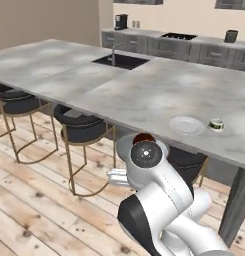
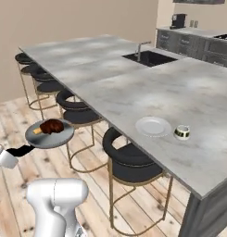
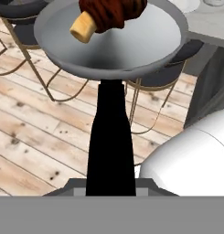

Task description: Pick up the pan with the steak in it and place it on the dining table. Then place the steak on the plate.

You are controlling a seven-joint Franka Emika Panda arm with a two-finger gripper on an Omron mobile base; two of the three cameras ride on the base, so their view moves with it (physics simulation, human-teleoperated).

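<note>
Black handle [image 3: 111,137] right up close, clamped tight in the gripper [image 3: 111,189]; the pan [image 2: 50,134] rides in the air above the wood floor, steak [image 2: 52,126] inside, short of the dining table [image 2: 133,88], where the plate [image 2: 153,126] sits beside a small cup [image 2: 181,132].

In the left base view the robot's own arm covers most of the pan [image 1: 125,145], leaving just a pale rim and the dark red top of the steak [image 1: 143,137]. In the hand view the steak [image 3: 111,13] is cut off by the top edge, and the pan handle [image 3: 110,141] runs out at the bottom, so the end effector's tips cannot be made out. The worktop [image 2: 179,92] runs off the right base view's right edge, and the small cup [image 2: 181,132] beside the plate [image 2: 153,126] is too small to read.
</note>
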